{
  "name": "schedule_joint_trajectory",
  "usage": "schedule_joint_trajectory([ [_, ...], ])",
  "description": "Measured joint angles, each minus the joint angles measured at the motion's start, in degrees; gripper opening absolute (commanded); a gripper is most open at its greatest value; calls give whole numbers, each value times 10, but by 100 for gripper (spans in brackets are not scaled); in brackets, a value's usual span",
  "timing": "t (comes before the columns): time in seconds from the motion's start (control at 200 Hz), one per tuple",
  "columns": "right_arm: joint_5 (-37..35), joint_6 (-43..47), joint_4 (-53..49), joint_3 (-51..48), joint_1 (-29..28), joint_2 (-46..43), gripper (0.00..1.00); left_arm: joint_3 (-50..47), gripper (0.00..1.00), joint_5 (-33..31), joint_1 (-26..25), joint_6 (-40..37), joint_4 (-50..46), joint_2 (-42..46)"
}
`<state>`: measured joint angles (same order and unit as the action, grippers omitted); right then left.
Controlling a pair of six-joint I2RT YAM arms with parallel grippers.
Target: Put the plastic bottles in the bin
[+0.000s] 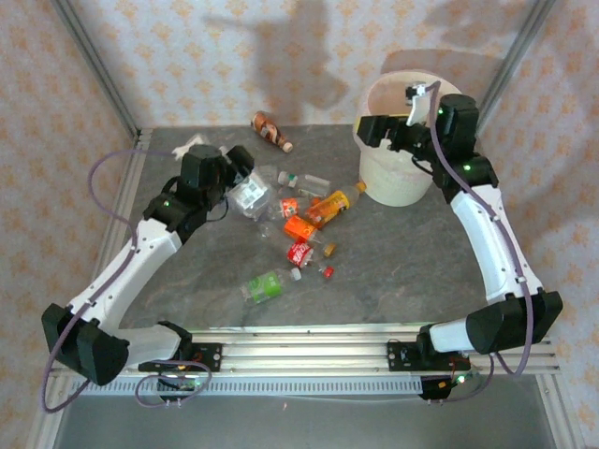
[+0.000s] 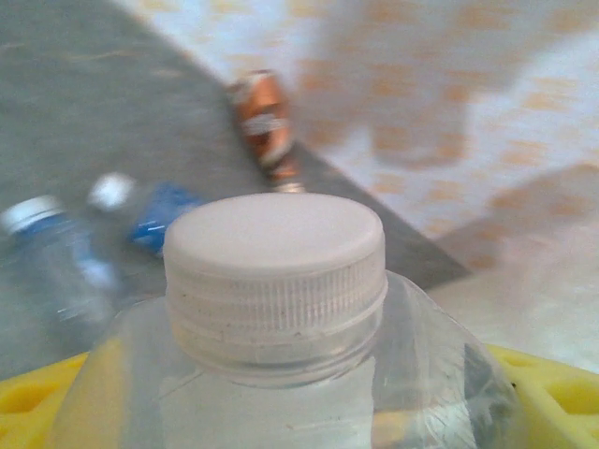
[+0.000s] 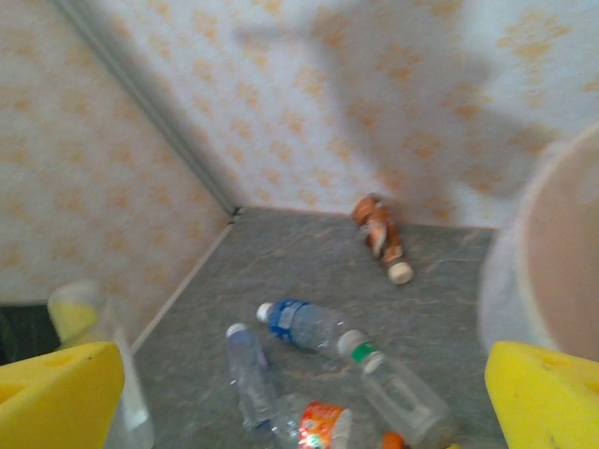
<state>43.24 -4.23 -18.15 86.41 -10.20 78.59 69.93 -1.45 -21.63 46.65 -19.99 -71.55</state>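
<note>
Yellow fingers (image 2: 37,402) of the left gripper (image 1: 241,180) press on either side of a clear plastic bottle (image 2: 281,383). Its white screw cap (image 2: 274,253) juts out past the fingertips toward the papered wall (image 2: 487,84). Beyond the cap, a brown bottle (image 2: 265,122) lies on the grey table (image 2: 84,112) at the foot of that wall.

Right gripper (image 3: 299,398): the yellow fingers (image 3: 56,393) are spread wide with nothing between them. The cream-white bin (image 3: 552,262) rises just beside the right-hand finger. In the top view this gripper hangs over the bin's rim on the side facing the bottles.

Ahead of and below the spread fingers lie a blue-labelled bottle (image 3: 299,323), a white-capped clear bottle (image 3: 393,383) with a green band at its neck and a red-labelled bottle (image 3: 323,421). All three are on the table, outside the bin.

In the top view, further bottles are scattered on the table between the two grippers. Among them are an orange bottle (image 1: 328,208), a red bottle (image 1: 299,253) and a green bottle (image 1: 265,285), the last lying nearest the arm bases.
</note>
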Motion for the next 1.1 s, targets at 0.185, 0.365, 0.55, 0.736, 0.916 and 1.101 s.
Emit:
schedule_joint_trajectory([
  [0.185, 40, 33, 0, -4, -69, -1, 99, 85, 61, 111, -24, -53, 71, -61],
  [0.365, 57, 57, -7, -5, -116, -1, 99, 128, 60, 175, -38, -69, 112, -106],
  [0.55, 43, 67, -15, -5, -138, 15, 99, 144, 60, 206, -39, -71, 132, -129],
  [0.736, 41, 75, -21, 3, -167, 63, 99, 148, 60, 211, -39, -71, 141, -134],
  [0.916, 29, 72, -30, 28, -191, 109, 92, 157, 60, 213, -39, -72, 144, -139],
  [1.101, 29, 52, -24, 35, -194, 129, 70, 159, 60, 214, -39, -78, 144, -140],
])
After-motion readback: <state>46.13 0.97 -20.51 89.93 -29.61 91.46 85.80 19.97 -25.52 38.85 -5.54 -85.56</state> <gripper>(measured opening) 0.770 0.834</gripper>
